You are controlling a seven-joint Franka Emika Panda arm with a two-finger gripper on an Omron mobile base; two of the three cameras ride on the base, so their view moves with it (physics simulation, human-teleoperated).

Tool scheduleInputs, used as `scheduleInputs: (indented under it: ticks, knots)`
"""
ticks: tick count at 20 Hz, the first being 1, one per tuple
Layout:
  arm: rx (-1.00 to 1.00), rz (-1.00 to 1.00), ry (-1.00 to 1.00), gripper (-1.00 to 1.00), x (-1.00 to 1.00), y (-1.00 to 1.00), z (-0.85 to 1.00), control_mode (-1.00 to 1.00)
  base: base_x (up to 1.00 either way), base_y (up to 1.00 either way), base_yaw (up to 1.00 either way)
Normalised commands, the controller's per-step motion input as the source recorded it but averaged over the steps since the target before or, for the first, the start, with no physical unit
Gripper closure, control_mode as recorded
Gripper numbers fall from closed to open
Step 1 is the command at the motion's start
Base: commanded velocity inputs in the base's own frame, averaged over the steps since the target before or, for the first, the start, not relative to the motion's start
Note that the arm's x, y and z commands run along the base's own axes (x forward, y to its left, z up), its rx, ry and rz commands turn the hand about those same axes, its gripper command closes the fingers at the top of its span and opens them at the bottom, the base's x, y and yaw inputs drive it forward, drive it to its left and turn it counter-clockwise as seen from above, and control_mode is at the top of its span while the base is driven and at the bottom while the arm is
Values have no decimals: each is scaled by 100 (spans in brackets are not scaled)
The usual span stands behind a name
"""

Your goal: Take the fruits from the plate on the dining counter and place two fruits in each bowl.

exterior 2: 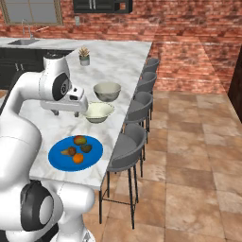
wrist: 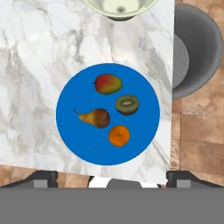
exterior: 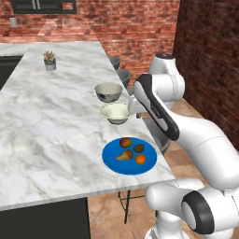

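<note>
A bright blue plate [wrist: 74,144] lies near the corner of the marble dining counter [exterior: 51,121]. On it are a mango [wrist: 107,83], a kiwi [wrist: 127,104], a tan-brown pear-like fruit [wrist: 96,117] and an orange [wrist: 119,135], each apart from the others. My gripper [wrist: 113,178] hangs well above the plate, open wide, with nothing between its fingers. In the right base view the gripper [exterior 2: 65,113] hovers just left of the cream bowl [exterior 2: 98,112]. The grey bowl [exterior 2: 107,90] stands just beyond. Both bowls look empty.
A small potted plant [exterior: 49,60] stands far back on the counter. Grey stools [exterior 2: 127,151] line the counter's right edge, close to the plate and bowls. A wide stretch of bare marble lies left of the plate. A sink [exterior 2: 21,41] is at the back.
</note>
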Motion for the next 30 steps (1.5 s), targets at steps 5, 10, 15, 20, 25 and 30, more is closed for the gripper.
scheduleInputs:
  ticks: [5, 10, 15, 20, 25, 30]
  knots:
    - [0, 0, 2, -100, 1, 0, -35, -100, 0, 0, 0]
    - [0, 0, 4, -100, 13, 0, -58, -100, 0, 0, 0]
    - [0, 0, 7, -100, 0, 0, -61, -100, 0, 0, 0]
    - [0, 0, 6, -100, 0, 0, -50, -100, 0, 0, 0]
    - [0, 0, 1, -100, 0, 0, -44, -100, 0, 0, 0]
    - [0, 0, 1, -100, 0, 0, -40, -100, 0, 0, 0]
